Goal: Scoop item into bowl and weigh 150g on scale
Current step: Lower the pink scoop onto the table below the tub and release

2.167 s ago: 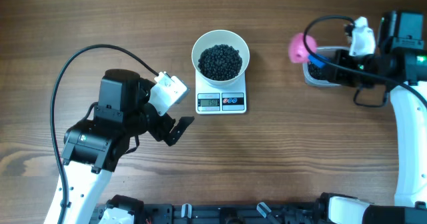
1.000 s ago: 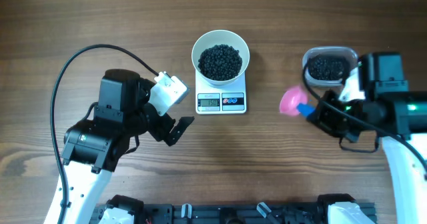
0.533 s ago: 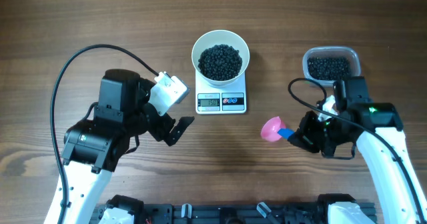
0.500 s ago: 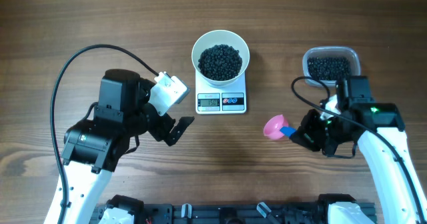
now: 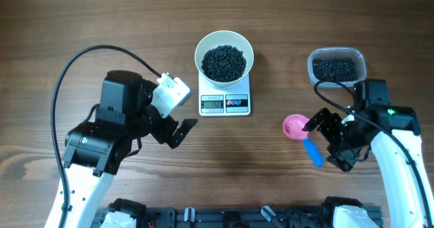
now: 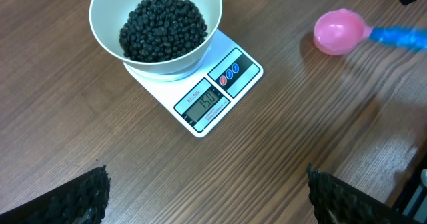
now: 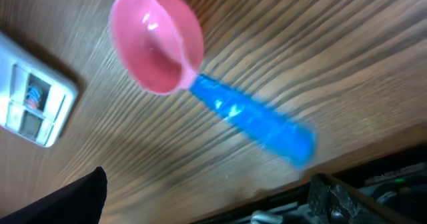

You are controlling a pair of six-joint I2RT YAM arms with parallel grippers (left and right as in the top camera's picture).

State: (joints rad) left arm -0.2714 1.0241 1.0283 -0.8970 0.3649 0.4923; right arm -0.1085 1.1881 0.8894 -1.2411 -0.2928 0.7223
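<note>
1. The bowl [image 5: 199, 51] is round, white and smooth. It stands on the 12 o'clock part of the scale [image 5: 224, 104], a flat white rectangle with a grey display and three small buttons at its 6 o'clock edge.
2. The beans [image 5: 224, 62] are small, round and black, and they fill the bowl in a loose heap. More of them lie in a clear tub [image 5: 310, 65] with rounded corners, at 3 o'clock from the bowl and well apart.
3. A plastic scoop [image 5: 305, 140] with a pink cup and a blue handle has just been let go over the wood-grain table [image 5: 102, 17], at 4 o'clock from the scale. Its cup is empty.
4. The right claw [image 5: 329, 144] hangs low over the handle, fingers spread wide, one on each side, gripping nothing.
5. The left claw [image 5: 178, 133] is also wide and holds nothing. It is at 8 o'clock from the scale and points toward it, with the arm folded.
6. The left wrist view shows the display digits, which seem to read 150; overhead they are too small. The right wrist view shows the scoop glossy and a little blurred. Only the overhead view shows the tub.
</note>
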